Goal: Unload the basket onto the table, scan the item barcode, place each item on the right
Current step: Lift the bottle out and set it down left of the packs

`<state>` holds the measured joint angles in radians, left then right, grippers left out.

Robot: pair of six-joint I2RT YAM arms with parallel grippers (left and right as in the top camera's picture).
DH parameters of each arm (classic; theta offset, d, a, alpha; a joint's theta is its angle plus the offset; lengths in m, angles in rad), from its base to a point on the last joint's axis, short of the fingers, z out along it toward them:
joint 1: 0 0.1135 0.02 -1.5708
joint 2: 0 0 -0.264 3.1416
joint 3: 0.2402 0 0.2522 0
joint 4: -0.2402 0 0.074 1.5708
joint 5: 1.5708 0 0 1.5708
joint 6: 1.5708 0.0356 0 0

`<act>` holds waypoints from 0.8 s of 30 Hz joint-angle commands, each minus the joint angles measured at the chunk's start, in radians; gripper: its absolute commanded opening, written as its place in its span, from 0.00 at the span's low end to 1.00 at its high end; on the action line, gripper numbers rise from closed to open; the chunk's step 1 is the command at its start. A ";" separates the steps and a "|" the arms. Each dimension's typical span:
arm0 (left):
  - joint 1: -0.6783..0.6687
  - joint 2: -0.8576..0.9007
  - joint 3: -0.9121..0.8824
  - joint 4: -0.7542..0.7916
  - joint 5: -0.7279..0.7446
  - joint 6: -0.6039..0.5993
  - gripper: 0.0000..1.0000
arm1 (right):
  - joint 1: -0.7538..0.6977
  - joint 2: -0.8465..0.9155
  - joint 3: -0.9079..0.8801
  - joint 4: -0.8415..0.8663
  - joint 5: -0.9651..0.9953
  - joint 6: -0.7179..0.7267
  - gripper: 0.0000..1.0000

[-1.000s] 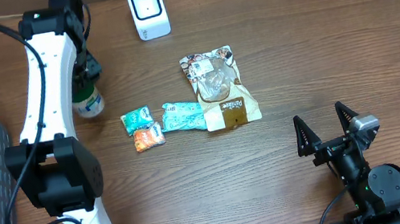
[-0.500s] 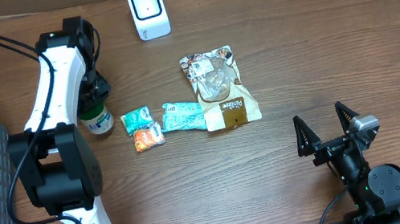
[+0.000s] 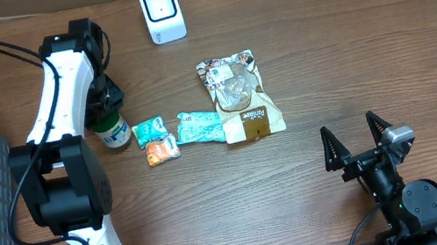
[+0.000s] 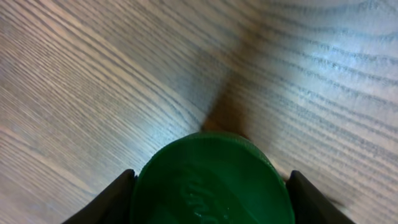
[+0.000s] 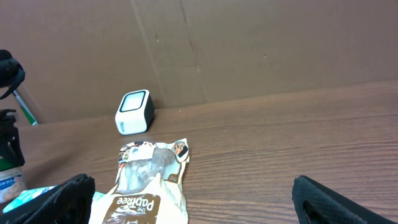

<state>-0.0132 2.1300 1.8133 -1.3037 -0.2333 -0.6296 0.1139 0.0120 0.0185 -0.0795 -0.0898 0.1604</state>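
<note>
Green bottle cap between left fingers, clamped both sides; right fingers apart.

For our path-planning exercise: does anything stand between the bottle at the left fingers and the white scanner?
Nothing visible does. Bare table lies between the bottle and the scanner; the packets sit to its right.
</note>
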 commanded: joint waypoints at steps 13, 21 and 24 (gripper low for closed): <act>-0.008 -0.018 0.083 -0.125 0.014 0.077 0.67 | 0.005 -0.009 -0.010 0.004 -0.001 -0.002 1.00; -0.007 -0.102 0.344 -0.262 0.040 0.164 0.67 | 0.005 -0.009 -0.010 0.003 -0.001 -0.002 1.00; -0.006 -0.187 0.428 -0.285 0.104 0.291 0.68 | 0.005 -0.009 -0.010 0.003 -0.001 -0.002 1.00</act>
<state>-0.0132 2.0632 2.1498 -1.5723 -0.1978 -0.4828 0.1139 0.0120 0.0185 -0.0795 -0.0902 0.1600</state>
